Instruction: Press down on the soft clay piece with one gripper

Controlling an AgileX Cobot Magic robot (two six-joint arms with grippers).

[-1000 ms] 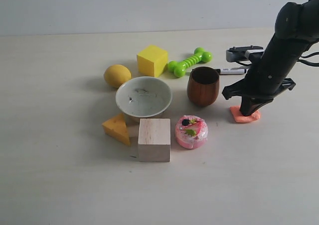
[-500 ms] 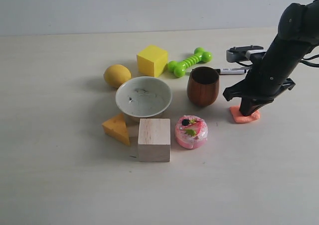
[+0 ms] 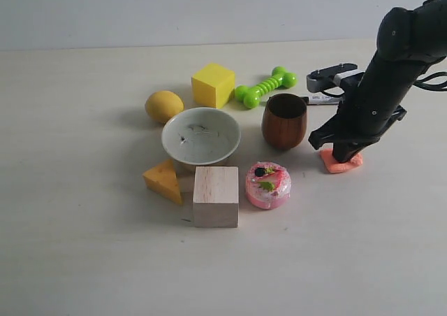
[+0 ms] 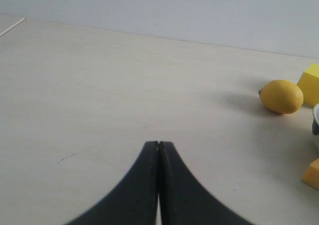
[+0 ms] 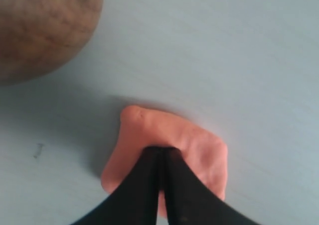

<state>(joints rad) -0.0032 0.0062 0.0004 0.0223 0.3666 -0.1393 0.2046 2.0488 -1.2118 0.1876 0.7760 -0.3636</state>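
Note:
The soft clay piece [image 3: 342,161] [image 5: 199,148] is a small flat salmon-orange lump lying on the table to the right of the wooden cup [image 3: 284,120]. My right gripper [image 3: 343,154] [image 5: 162,150] is shut, its joined fingertips resting on top of the clay near its middle. The black right arm leans in from the upper right and covers part of the lump in the exterior view. My left gripper [image 4: 158,144] is shut with nothing in it, over bare table, and it does not show in the exterior view.
Near the clay stand the wooden cup [image 5: 42,28], a pink cake toy [image 3: 268,184] and a marker [image 3: 323,100]. Further left are a grey bowl [image 3: 201,136], wooden block [image 3: 216,196], cheese wedge [image 3: 164,180], lemon [image 3: 164,106] [image 4: 281,96], yellow cube [image 3: 213,84], green bone toy [image 3: 265,87].
The right arm has shifted slightly left and its wrist has tilted, with the shut fingertips staying on the clay. The clay has also shifted slightly left; the other objects have not moved.

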